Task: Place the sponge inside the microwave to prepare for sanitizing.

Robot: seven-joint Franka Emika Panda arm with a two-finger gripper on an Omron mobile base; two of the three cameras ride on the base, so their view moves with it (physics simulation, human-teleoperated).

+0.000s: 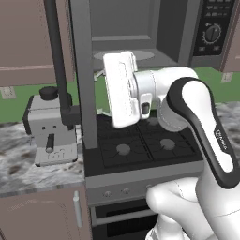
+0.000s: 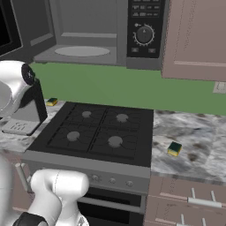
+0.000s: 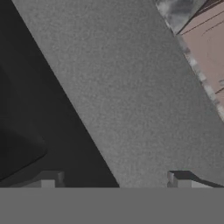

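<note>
- Stove (image 2: 95, 130): black, four burners, under the microwave; you can use it as your landmark.
- Microwave (image 2: 88, 33): mounted above the stove, door (image 1: 84, 70) swung wide open toward the stove's left side. You see the grey cavity and the pale round turntable (image 2: 81, 51) inside. The control panel with a round knob (image 2: 144, 34) sits on the microwave's right.
- Sponge (image 2: 175, 148): yellow with a dark green top, lying flat on the marbled counter (image 2: 194, 137) just right of the stove, near the counter's front edge. Nothing touches it.
- Second small yellow and green block (image 2: 52, 102): on the counter at the stove's back left corner, beside the coffee machine.
- Coffee machine (image 1: 50, 129): grey, on the counter left of the stove.
- Gripper (image 3: 116, 181): held above the stove's left half, well apart from the sponge. In the hand view you see its two fingertips (image 3: 177, 180) set wide apart with nothing between them, close against the grey edge of the open door.
- Cabinet (image 2: 194, 37): brown, right of the microwave.
</note>
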